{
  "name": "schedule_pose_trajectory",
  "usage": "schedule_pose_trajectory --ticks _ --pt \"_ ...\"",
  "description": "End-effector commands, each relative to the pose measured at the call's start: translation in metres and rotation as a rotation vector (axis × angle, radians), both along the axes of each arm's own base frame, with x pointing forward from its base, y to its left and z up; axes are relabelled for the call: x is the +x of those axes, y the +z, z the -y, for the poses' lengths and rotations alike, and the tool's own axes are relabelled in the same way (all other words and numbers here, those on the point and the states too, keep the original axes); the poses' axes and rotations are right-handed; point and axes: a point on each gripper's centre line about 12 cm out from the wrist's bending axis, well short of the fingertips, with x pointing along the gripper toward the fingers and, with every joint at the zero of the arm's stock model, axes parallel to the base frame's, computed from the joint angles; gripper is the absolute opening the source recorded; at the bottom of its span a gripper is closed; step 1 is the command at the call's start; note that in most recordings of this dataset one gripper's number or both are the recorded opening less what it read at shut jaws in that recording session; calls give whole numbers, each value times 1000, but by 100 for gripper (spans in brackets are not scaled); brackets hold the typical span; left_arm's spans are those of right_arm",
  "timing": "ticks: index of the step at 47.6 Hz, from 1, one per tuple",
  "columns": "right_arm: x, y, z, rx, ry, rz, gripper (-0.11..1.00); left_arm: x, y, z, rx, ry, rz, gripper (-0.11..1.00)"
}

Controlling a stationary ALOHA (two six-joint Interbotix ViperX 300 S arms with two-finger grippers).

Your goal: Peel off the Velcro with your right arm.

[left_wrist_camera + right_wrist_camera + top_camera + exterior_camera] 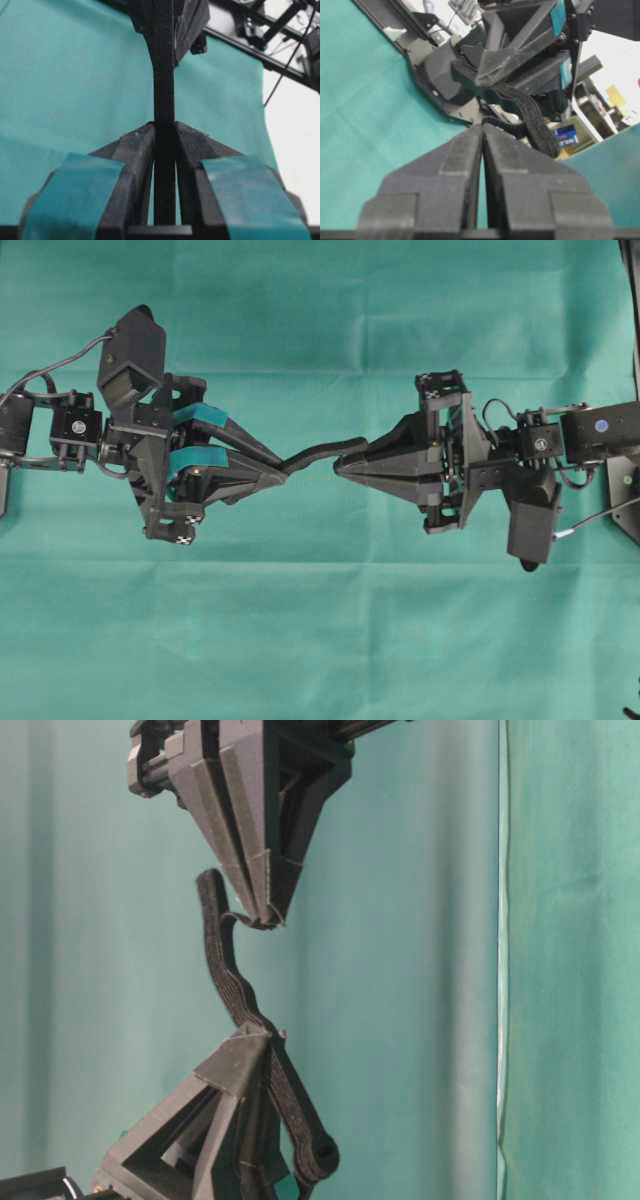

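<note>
Your two arms meet tip to tip above the table (320, 640), its teal cloth faintly creased. Your right hand (340, 467), plain dark grey and wedge-shaped, has its pointed fingers pressed together, pinching a thin layer of the Velcro (322, 453). Your left hand (283, 464), teal tape on its fingers, is clamped on the strip's body. The Velcro is a narrow, ribbed black band strung between both tips. The table-level view alone shows a loose rounded end curling beside the right hand's tip
</note>
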Motion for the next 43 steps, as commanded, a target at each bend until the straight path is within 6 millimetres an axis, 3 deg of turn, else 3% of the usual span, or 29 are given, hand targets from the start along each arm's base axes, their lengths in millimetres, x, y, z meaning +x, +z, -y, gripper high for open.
schedule_pose_trajectory --ticks 1,43 --pt "5 10 -3 3 11 35 -10 1 9 -1 0 3 34 10" --pt "25 3 -8 5 22 13 -10 0 8 -1 -3 5 54 10"
